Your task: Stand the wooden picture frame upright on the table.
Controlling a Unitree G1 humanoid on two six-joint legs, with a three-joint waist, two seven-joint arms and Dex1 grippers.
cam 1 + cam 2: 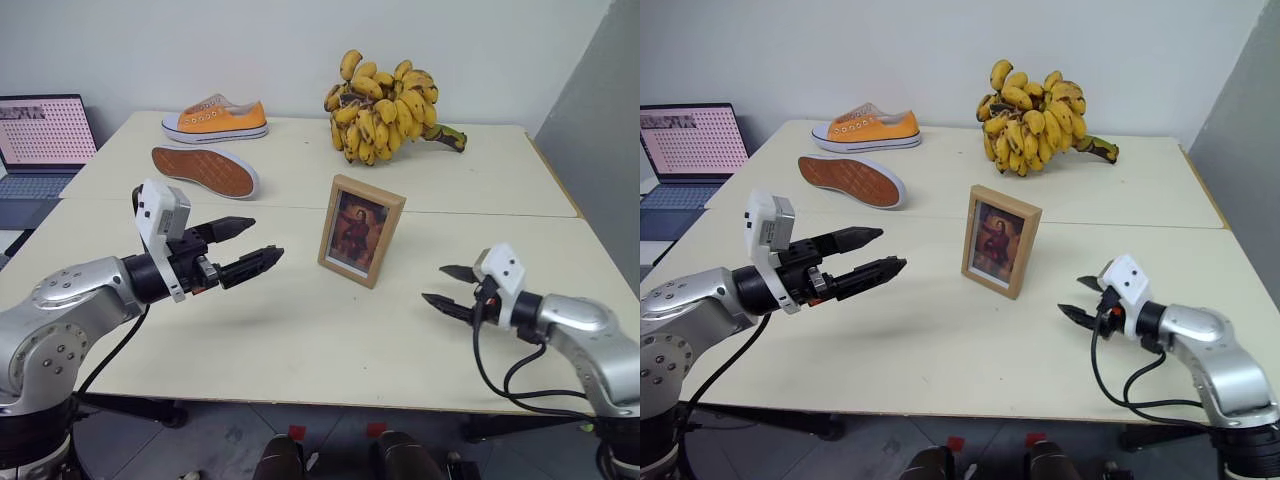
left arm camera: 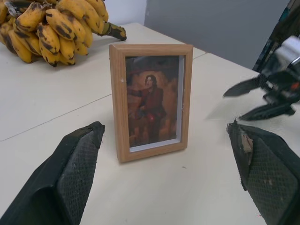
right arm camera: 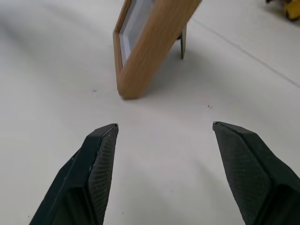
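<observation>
The wooden picture frame [image 1: 361,230] stands upright on the worktop [image 1: 300,330], between both end effectors and touching neither. The left end effector [image 1: 243,249] and right end effector [image 1: 448,288] hover spread, holding nothing.

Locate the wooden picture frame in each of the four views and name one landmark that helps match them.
Left eye view: wooden picture frame stands mid-table, just right of centre.
Right eye view: centre of the picture, upright, portrait facing the camera.
Left wrist view: centre, between the two black fingers.
Right wrist view: top centre, seen edge-on, prop stand behind it.
Shared landmark: the banana bunch behind the frame, also at the left wrist view's top left.
</observation>
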